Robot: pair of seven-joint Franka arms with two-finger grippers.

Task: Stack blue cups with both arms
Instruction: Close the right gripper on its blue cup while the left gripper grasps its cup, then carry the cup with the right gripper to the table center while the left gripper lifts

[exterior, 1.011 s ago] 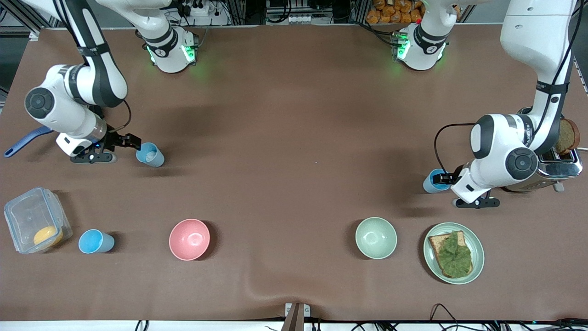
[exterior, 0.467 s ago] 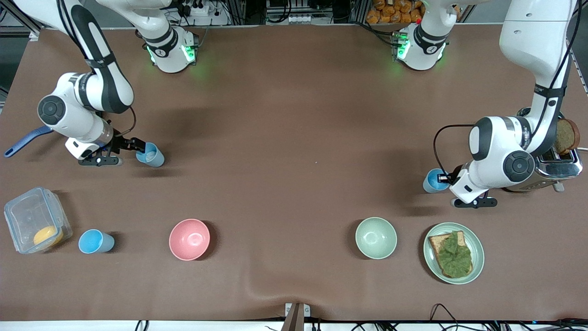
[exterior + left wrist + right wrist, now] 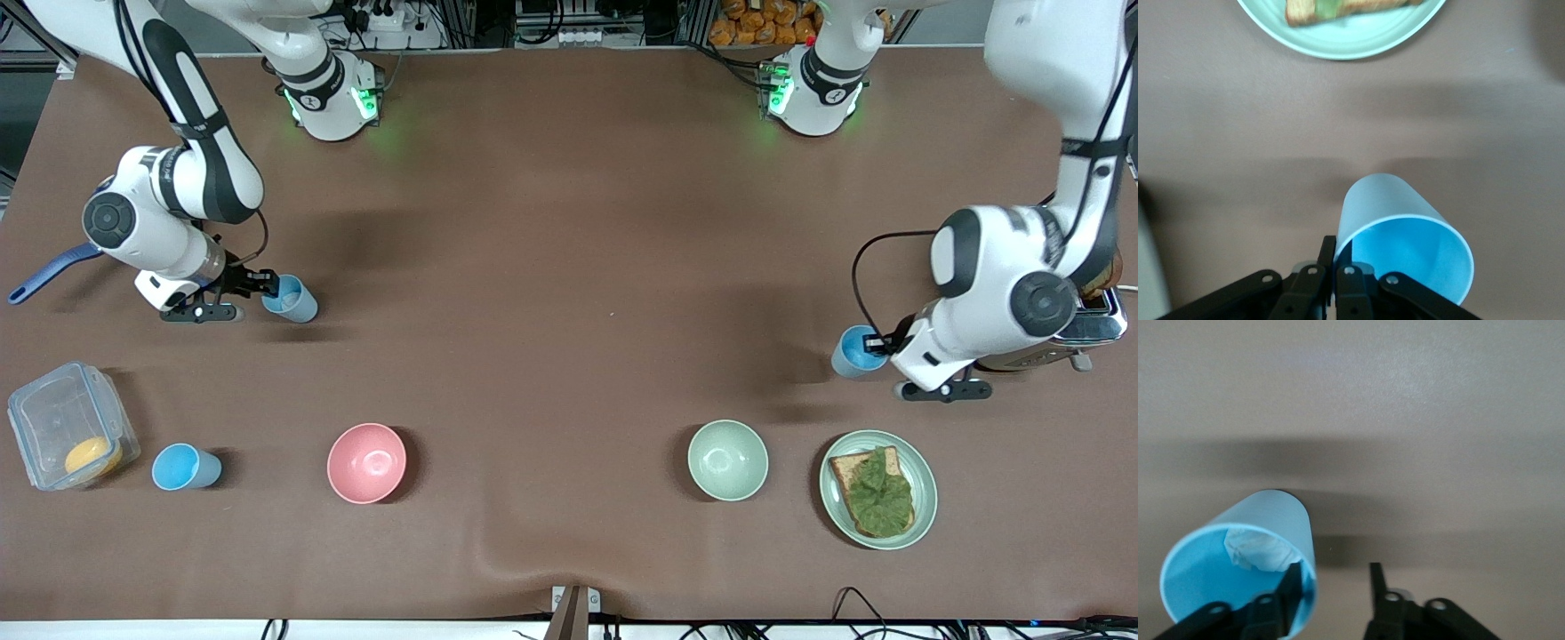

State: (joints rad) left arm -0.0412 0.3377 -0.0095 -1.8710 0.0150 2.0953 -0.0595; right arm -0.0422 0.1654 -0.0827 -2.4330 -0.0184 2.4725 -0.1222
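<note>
Three blue cups are in view. My left gripper (image 3: 878,343) is shut on the rim wall of one blue cup (image 3: 854,351) beside the toaster; in the left wrist view the gripper (image 3: 1333,251) pinches this cup (image 3: 1405,233), one finger inside it and one outside. My right gripper (image 3: 268,284) is open at a second blue cup (image 3: 290,300) with something whitish inside. In the right wrist view the gripper (image 3: 1333,580) straddles that cup's (image 3: 1238,567) wall, one finger inside and one outside. A third blue cup (image 3: 183,468) stands near the front edge, beside a clear box.
A pink bowl (image 3: 366,462) and a pale green bowl (image 3: 727,460) stand near the front. A green plate (image 3: 836,507) holds toast with greens; it also shows in the left wrist view (image 3: 1338,40). A toaster (image 3: 1080,329), a clear box (image 3: 53,418) and a blue handle (image 3: 44,274) lie at the table's ends.
My left arm has closed its gripper on its cup and risen a little. My right gripper has come down at its cup and put one finger inside it.
</note>
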